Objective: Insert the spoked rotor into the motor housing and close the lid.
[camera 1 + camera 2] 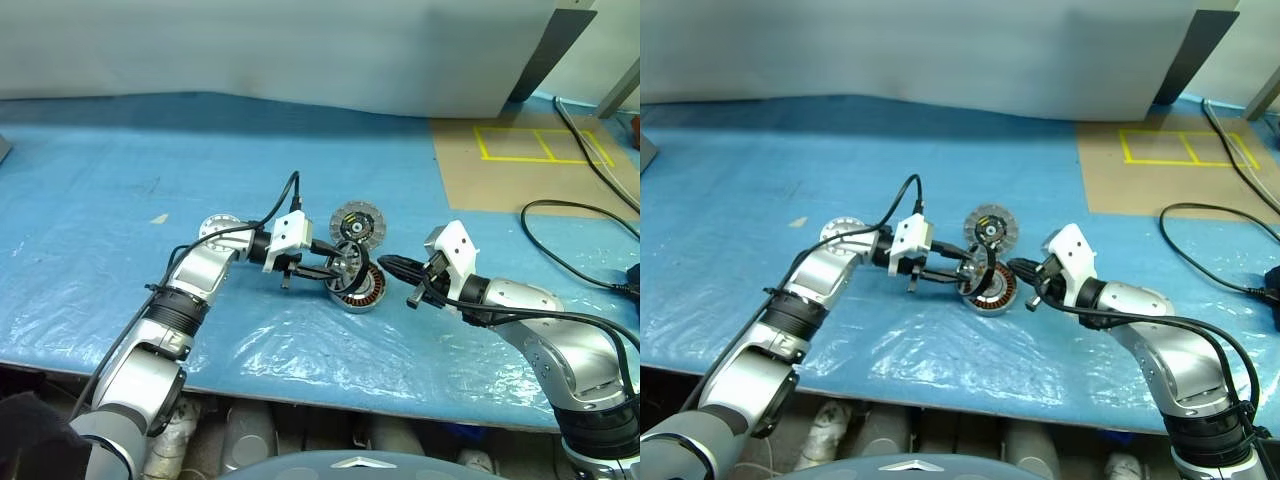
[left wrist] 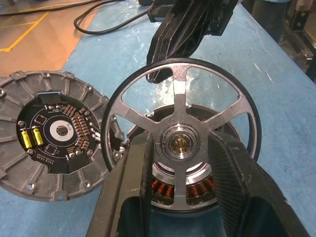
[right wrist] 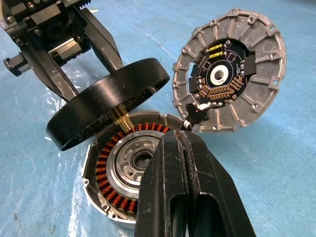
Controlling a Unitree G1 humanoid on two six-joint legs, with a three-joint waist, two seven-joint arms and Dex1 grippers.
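Rotor work, seen first from my head camera: my left gripper (image 1: 335,267) reaches in from the left and pinches the spoked rotor (image 1: 347,257), holding it on edge just above the motor housing (image 1: 362,289), which lies on the blue-covered desk (image 1: 120,200). I judge the rotor is held tilted like this so its shaft can be lined up with the housing's central hole before it goes in. The lid (image 1: 358,224) lies just behind the housing, on the far side, out of the way until the rotor is seated. My right gripper (image 1: 398,266) comes in from the right, its fingers pressed together and holding nothing, its tip close to the housing's right edge, probably to steady it. Yellow tape marks a rectangle on brown board at the far right.

From my left wrist, my two fingers (image 2: 123,197) clamp the rotor across its hub; through the silver spokes I see the copper windings of the housing below, roughly centred behind the hub. The lid sits to one side, its circuit board with two yellow components facing me; the tiny white print on the board is too small for me to read.

From my right wrist, my closed fingers (image 3: 190,187) point at the spot where housing and lid meet. The rotor's brass shaft hangs over the windings, not yet in the hole.
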